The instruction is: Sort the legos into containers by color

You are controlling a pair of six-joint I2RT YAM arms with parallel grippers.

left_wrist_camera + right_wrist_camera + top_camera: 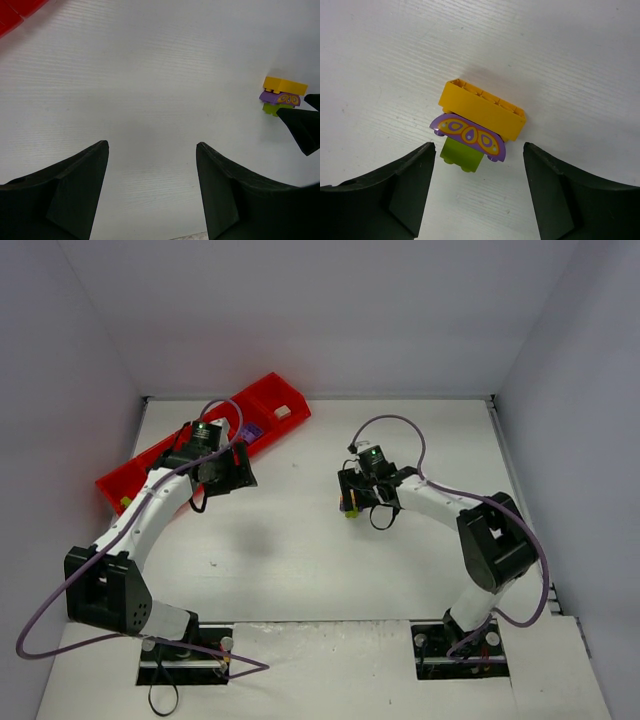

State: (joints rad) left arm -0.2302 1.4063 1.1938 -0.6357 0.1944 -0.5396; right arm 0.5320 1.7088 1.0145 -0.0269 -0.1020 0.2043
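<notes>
Pincer on my right (477, 147) gapes over stuck-together yellow brick (482, 107), purple piece (468, 136) & lime brick (461, 156) on bench (380, 55); left pincer (151, 145) open too, nr red tray (265, 400).

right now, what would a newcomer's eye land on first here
The small stack of yellow, purple and lime bricks mid-table, at the tips of the open right gripper. Then the glossy red tray slanted along the far left, with the left gripper open near it.
</notes>
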